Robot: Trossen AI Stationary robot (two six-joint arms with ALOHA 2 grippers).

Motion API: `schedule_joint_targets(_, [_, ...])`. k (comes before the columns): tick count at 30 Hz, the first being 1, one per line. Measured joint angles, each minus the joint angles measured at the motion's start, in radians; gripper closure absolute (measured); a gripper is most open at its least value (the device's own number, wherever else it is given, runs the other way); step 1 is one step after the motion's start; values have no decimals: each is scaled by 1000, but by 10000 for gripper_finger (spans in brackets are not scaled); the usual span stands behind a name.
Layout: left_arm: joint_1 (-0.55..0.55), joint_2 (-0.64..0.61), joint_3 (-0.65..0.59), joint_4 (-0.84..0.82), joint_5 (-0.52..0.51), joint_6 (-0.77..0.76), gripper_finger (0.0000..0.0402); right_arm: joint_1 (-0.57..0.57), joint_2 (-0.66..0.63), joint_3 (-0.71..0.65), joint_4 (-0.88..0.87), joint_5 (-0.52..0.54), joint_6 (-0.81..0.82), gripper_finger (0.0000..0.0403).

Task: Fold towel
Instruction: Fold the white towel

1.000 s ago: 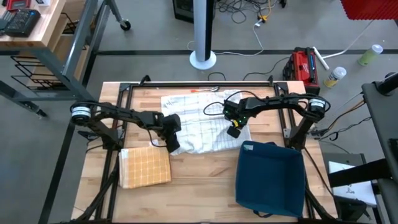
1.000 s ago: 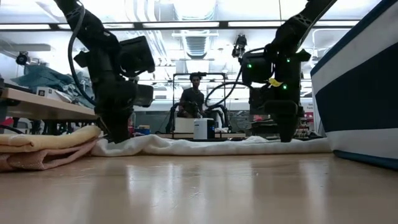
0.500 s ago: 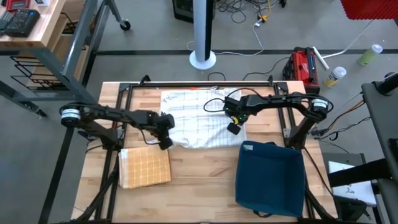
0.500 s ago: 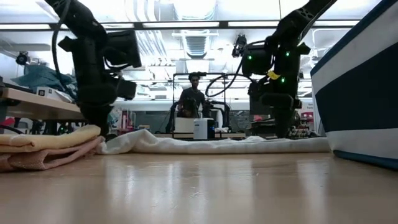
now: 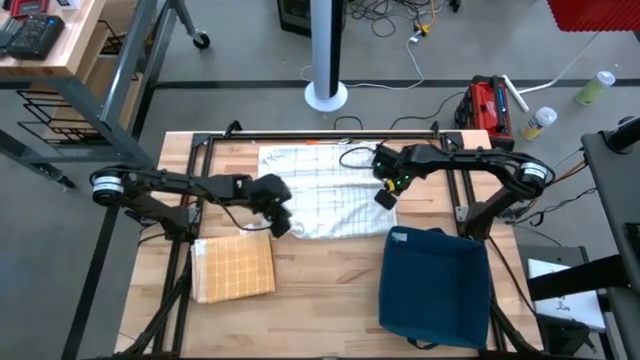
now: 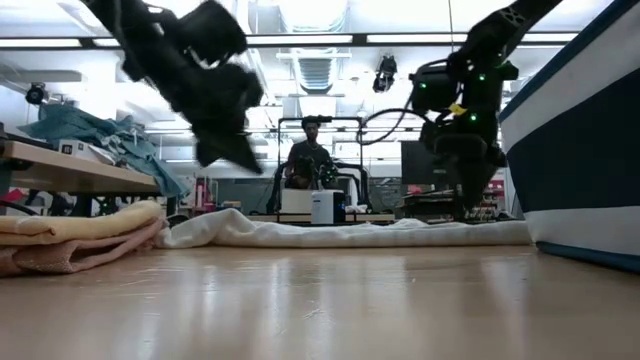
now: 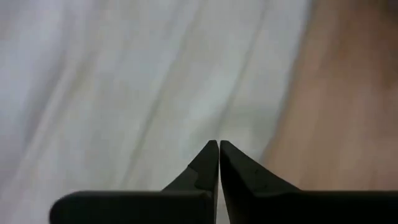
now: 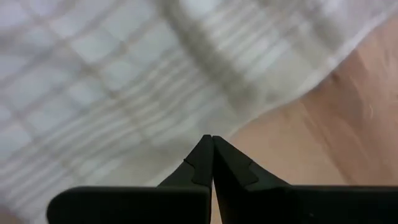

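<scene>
Both pairs of jaws are pressed shut with nothing between them. The left wrist view shows the left gripper [image 7: 219, 144] with its two dark tips meeting over the pale cloth where it gives way to bare wood, and the right wrist view shows the right gripper [image 8: 209, 138] likewise closed over the towel's striped hem at the wood. From above you get what those close views cannot give: the towel [image 5: 325, 195], white with a faint check, lies rumpled and partly spread toward the far edge of the bench [image 5: 330, 275], the left gripper [image 5: 281, 222] above its near left corner and the right gripper [image 5: 385, 197] at its right side. The same view shows a folded tan towel [image 5: 235, 269] near the bench's left edge and a dark blue bin [image 5: 433, 285] at the near right corner. Only the low view tells height: the left gripper [image 6: 235, 155] hangs clear above the cloth, tilted, while the right gripper [image 6: 475, 200] reaches down close to the towel [image 6: 330, 233], which lies as a low white ridge across the wood. That view alone also shows a person [image 6: 310, 160] seated in the room behind.
</scene>
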Motion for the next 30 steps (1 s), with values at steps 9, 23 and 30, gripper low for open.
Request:
schedule_joint_targets(9, [3, 100, 106, 287, -162, 129, 399, -112, -73, -94, 95, -26, 51, 403])
schedule_joint_targets(23, [10, 530, 274, 294, -267, 191, 400, -160, -92, -128, 164, -46, 64, 341])
schedule_joint_targets(30, [11, 577, 297, 241, -238, 213, 398, -189, -96, -135, 167, -219, 19, 255])
